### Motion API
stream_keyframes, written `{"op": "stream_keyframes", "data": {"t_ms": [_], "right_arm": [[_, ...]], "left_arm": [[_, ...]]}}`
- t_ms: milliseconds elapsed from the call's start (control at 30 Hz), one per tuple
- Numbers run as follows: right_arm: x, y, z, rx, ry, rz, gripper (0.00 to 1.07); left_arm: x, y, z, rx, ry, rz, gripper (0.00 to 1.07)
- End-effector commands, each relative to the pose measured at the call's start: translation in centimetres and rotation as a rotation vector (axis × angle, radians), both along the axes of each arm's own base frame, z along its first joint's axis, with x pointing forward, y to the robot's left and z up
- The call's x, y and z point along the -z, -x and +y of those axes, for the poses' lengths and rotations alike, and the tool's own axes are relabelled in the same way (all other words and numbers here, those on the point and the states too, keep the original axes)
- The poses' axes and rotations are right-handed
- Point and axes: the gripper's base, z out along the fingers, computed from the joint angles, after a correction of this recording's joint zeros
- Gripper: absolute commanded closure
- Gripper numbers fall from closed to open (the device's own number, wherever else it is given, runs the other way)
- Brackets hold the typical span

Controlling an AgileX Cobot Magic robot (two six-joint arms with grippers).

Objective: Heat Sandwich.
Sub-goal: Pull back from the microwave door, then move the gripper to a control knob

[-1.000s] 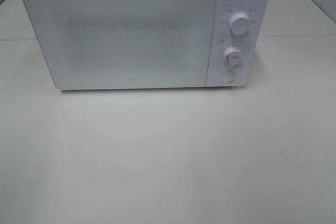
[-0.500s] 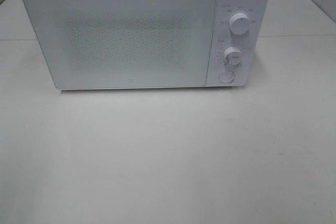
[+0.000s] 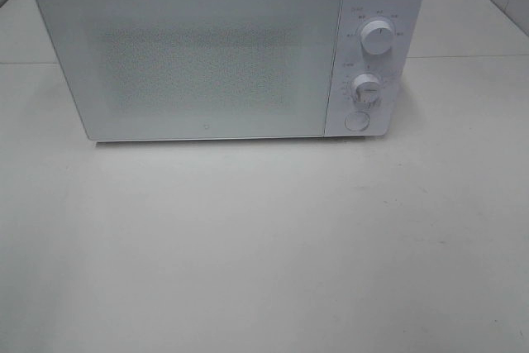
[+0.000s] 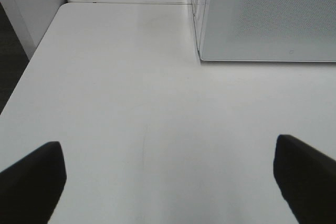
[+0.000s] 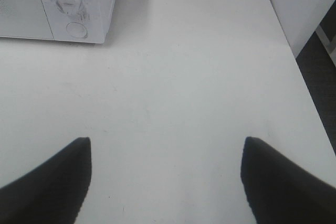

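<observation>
You see no sandwich in any view; whether it sits inside the white boxy microwave (image 3: 227, 51), behind its shut frosted door (image 3: 165, 6), cannot be told. Your left fingers (image 4: 32, 182) stand spread wide and empty over the white table (image 3: 264, 254), near-left of the microwave. Your right fingers (image 5: 50, 182) are also parted and hold nothing, near-right. The round white button (image 3: 356, 121), low on the microwave's right side, lies far-left of the right fingers, so that arm looks nearer for opening.
</observation>
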Motion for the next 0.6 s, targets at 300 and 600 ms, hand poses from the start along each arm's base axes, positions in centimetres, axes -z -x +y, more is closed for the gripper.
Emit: {"op": "stream_keyframes", "data": {"t_ms": [300,600], "right_arm": [[-1.0,-3.6,0.2,-0.006,-0.016,-0.031,0.31],[-1.0,-7.2,0.3,-0.016,-0.014,-0.027,0.31]], "left_arm": [[0.1,0.4,-0.1,-0.003,0.000,-0.027,0.03],[0.1,0.4,-0.1,-0.003,0.000,-0.027,0.03]]}}
